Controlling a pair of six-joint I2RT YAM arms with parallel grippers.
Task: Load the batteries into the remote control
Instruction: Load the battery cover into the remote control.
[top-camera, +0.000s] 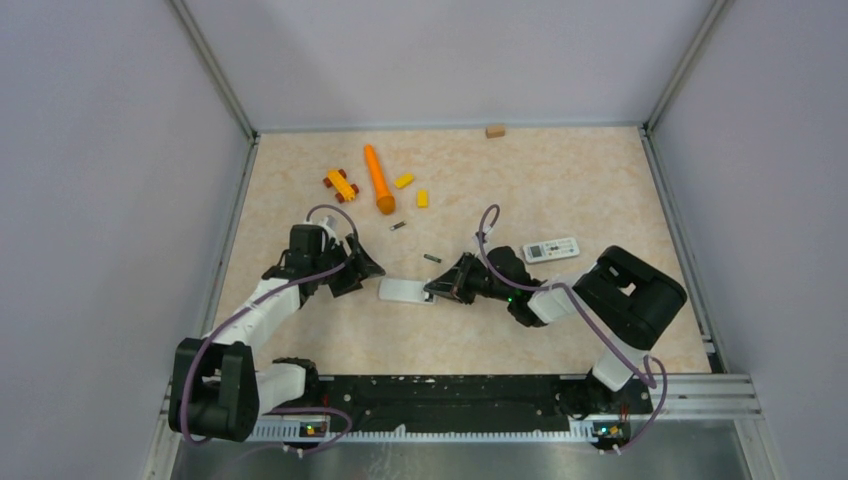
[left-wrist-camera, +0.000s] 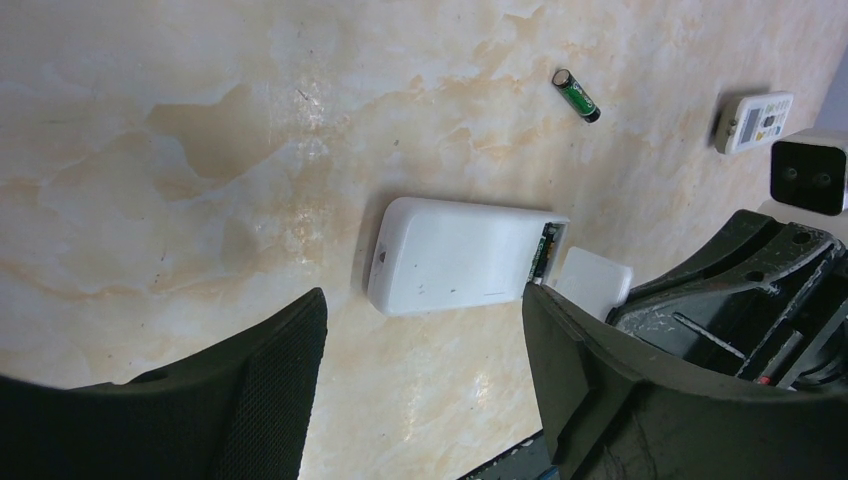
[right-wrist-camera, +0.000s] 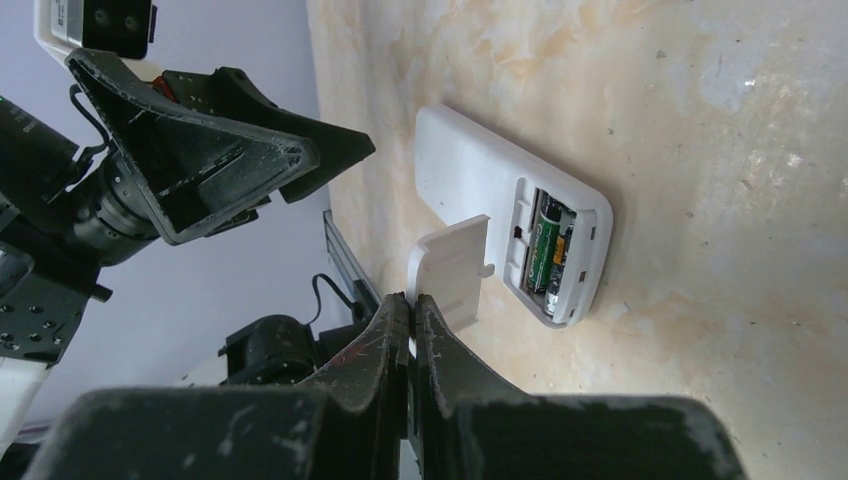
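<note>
Right gripper (right-wrist-camera: 410, 305) pinches cover (right-wrist-camera: 450, 265) edge; left gripper (left-wrist-camera: 422, 305) released beside remote (left-wrist-camera: 455, 255).

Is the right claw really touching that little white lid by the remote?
Touching. The right wrist view shows the right gripper shut on a corner of the white lid, with the lid's edge pinched between its fingertips.

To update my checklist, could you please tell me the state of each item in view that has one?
White remote: face down, battery compartment open, two batteries inside.
Battery cover: off, pinched by the shut right gripper.
Left gripper: open, empty.
Two loose batteries: lying flat, not loaded.
Second remote: face up, lying apart.
</note>
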